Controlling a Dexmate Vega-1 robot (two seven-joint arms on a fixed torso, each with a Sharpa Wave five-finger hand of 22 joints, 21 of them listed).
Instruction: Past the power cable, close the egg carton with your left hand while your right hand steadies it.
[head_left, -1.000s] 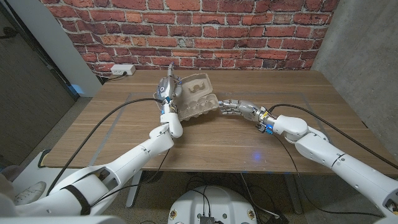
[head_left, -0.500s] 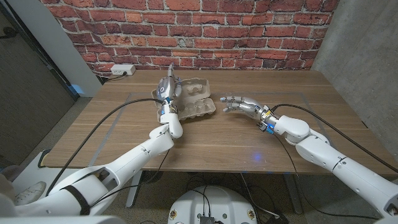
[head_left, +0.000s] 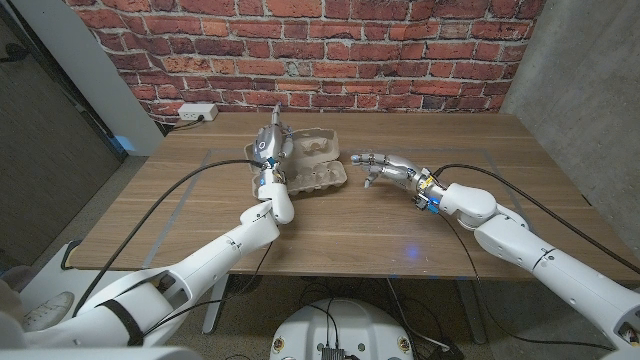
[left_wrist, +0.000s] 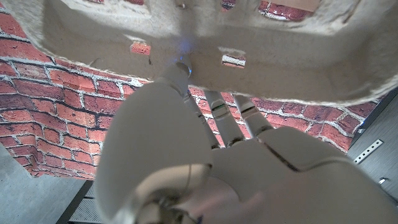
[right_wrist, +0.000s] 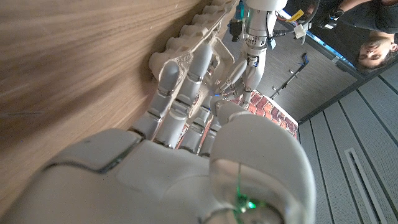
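Wall socket (head_left: 197, 112) behind egg carton (head_left: 312, 165).

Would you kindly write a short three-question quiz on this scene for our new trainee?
1. True or false: the right hand touches the egg carton.
2. Which hand is on the carton? A) left hand B) right hand C) neither
3. Fill in: the white power strip lies on the table, at the foot of the ____ wall.

Key:
1. False; in the head view there is a gap of table between them.
2. A
3. brick
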